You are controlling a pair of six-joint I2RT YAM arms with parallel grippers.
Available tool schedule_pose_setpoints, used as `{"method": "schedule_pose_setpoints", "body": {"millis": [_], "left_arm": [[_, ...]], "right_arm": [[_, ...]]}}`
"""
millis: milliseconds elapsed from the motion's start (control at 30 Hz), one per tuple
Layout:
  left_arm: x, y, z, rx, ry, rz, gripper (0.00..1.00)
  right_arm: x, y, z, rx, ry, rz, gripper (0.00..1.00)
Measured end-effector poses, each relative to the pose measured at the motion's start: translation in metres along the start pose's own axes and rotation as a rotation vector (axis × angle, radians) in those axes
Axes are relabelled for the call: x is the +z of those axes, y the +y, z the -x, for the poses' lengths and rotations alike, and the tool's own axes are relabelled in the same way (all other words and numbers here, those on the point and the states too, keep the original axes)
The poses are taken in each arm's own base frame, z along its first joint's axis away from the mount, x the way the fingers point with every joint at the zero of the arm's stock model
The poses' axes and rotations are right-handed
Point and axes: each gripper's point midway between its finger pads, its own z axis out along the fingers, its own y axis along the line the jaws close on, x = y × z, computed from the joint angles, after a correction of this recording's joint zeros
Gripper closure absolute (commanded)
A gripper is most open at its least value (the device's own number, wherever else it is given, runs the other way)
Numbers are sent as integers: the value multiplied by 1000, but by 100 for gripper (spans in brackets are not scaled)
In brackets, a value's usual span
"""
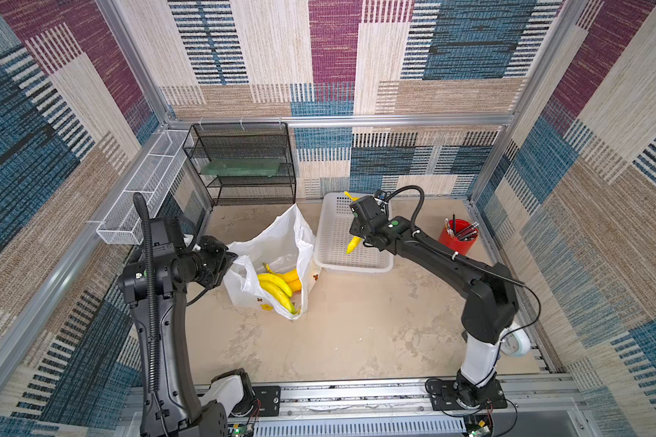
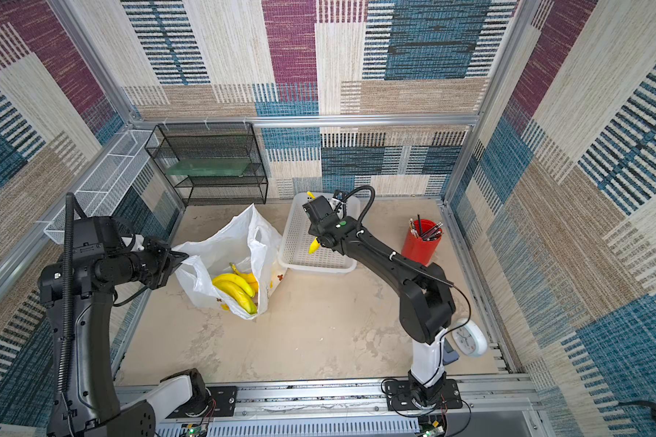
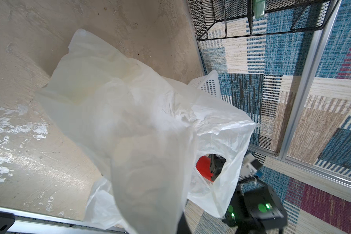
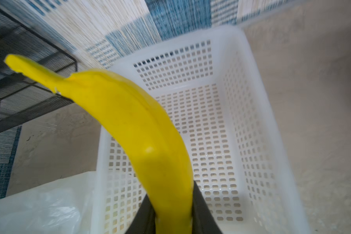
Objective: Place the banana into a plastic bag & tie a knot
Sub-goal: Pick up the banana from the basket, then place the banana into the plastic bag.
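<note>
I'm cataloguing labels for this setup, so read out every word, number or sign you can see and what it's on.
No text can be read anywhere.
Clock: dial markings too small to read.
Plastic bag: only small printed pictures, no legible words.
Pencils in the red cup: any lettering too small to read.
</note>
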Motion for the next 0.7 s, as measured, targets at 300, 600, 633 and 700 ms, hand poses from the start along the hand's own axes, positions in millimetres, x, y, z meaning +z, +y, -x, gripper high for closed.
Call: {"method": "schedule_pose_setpoints", "body": {"millis": [300,600,633,700], "left_arm": [[3,8,5,11,-26,37,100],[4,9,7,30,-28,44,100],[4,9,6,31,-28,44,100],[5,11,6,31,-27,47,100]], "right_arm": [[-160,144,-12,-538,-312,434,80],[-192,224,-73,-809,-304,697,81],[-195,231,-73,-816,-307,718,81],[-201,242,-69,-819,-320,753,79]]}}
